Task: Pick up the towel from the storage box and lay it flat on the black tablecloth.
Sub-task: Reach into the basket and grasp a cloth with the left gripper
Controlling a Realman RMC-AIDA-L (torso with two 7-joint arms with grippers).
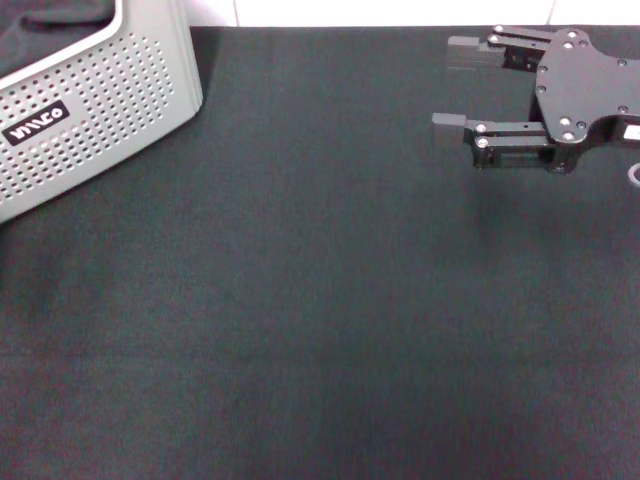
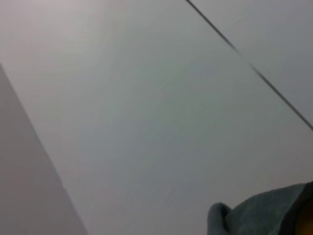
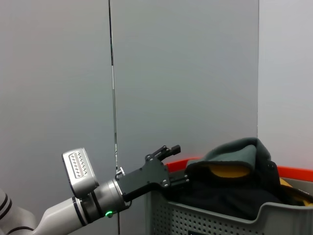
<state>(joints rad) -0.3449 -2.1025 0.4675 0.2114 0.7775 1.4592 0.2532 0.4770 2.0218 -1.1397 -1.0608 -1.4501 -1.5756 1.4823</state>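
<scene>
Two grippers show, and only one of them plainly. From the head camera, the right gripper [image 1: 455,84] hovers above the black tablecloth [image 1: 300,320], its two fingers [image 1: 452,120] spread wide apart with nothing between them, pointing across the cloth toward the storage box [image 1: 110,110]. That box is cut off by the frame edge, so only one corner, a stretch of rounded rim and a perforated wall can be seen; dark fabric fills what shows of its inside. A black patch on the wall carries white lettering, stylised and hard to read with certainty.

From the right wrist camera, the left gripper [image 3: 183,171] reaches over the box rim, its fingers open at the edge of the towel [image 3: 234,161]. The towel is bunched up beyond those fingertips, humped above the rim, grey outside with a yellow-orange fold showing inside; most of it is hidden behind the box wall. A red strip [image 3: 293,172] runs behind the box.

The left wrist camera catches only a grey fold of towel at the frame corner, against a pale wall [image 2: 146,112].
</scene>
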